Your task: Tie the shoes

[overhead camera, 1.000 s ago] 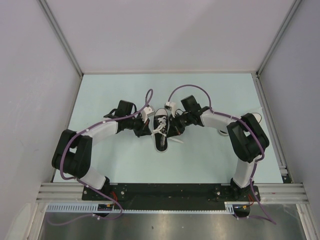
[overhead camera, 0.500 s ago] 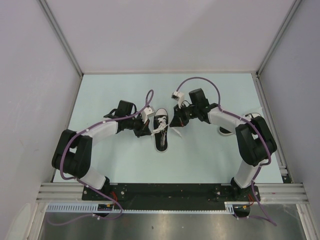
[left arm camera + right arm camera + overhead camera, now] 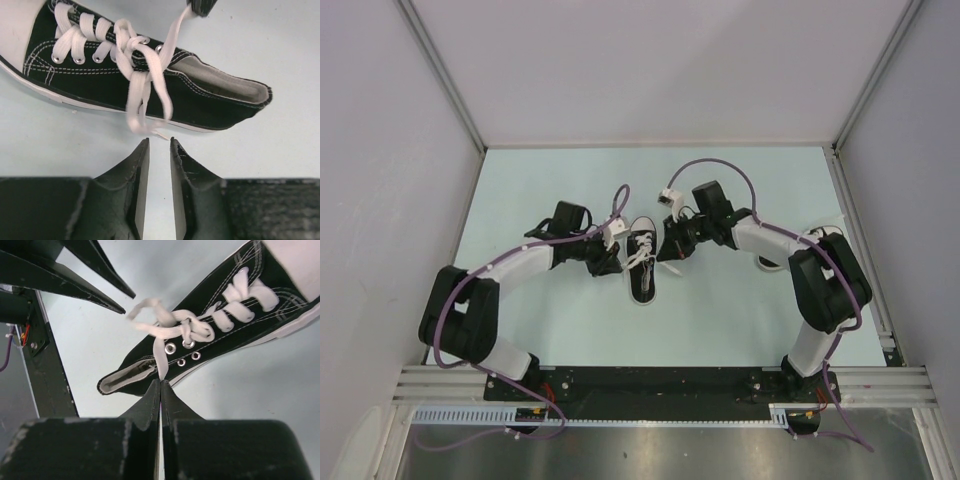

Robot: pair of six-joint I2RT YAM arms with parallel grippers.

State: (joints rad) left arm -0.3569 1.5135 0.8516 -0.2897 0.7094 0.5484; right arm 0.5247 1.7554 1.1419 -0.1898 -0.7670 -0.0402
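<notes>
The black shoe point(image 3: 642, 268) stands on its sole on the pale table point(image 3: 740, 320), with one claw on each side of it. To the shoe's right, the right claw point(image 3: 160, 382) is pinched tight on a white lace point(image 3: 160, 356) drawn out from the eyelets. To its left, the left claw point(image 3: 159, 142) is parted by a narrow gap and holds nothing, its tips just short of the other lace point(image 3: 136, 107) hanging over the shoe's side.

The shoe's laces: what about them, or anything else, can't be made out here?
Top view: the laces are too small to show how they cross.
Right wrist view: one end of the laces disappears inside the shut right gripper.
Both wrist views: the toe of the shoe is cut off by the frame edge.
Top view: a second black shoe is mostly hidden by the right arm.
</notes>
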